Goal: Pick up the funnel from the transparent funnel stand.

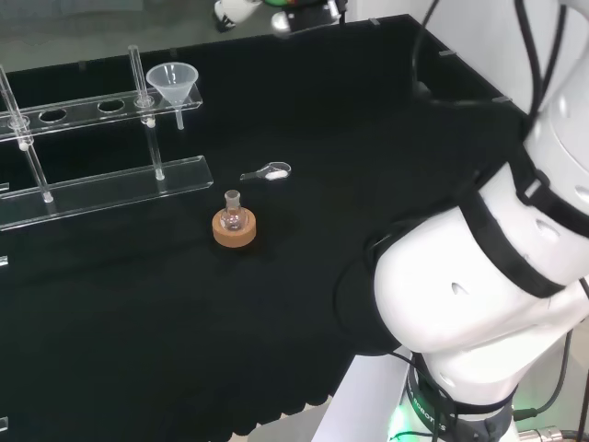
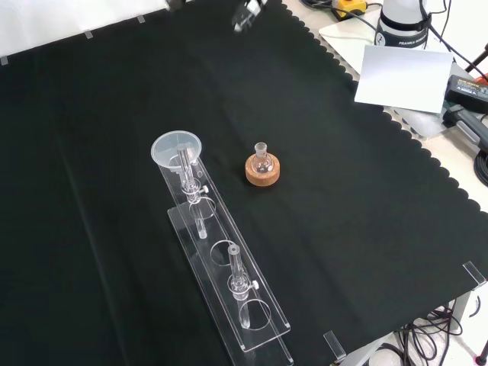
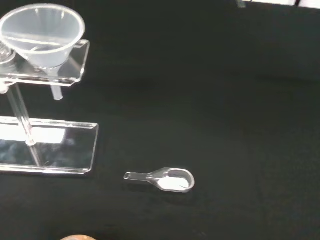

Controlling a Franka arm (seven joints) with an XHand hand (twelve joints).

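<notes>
Funnel (image 1: 173, 83), clear cone, seated in transparent stand (image 1: 101, 189).

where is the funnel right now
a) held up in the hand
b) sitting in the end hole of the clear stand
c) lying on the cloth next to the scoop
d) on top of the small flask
b: the funnel sits upright in the end hole of the clear stand's top shelf, its stem hanging through, apart from the scoop and the small flask.

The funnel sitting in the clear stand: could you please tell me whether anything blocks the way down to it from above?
Nothing visible does. The funnel sits in the end hole of the stand; the small flask and scoop lie apart on the cloth.
</notes>
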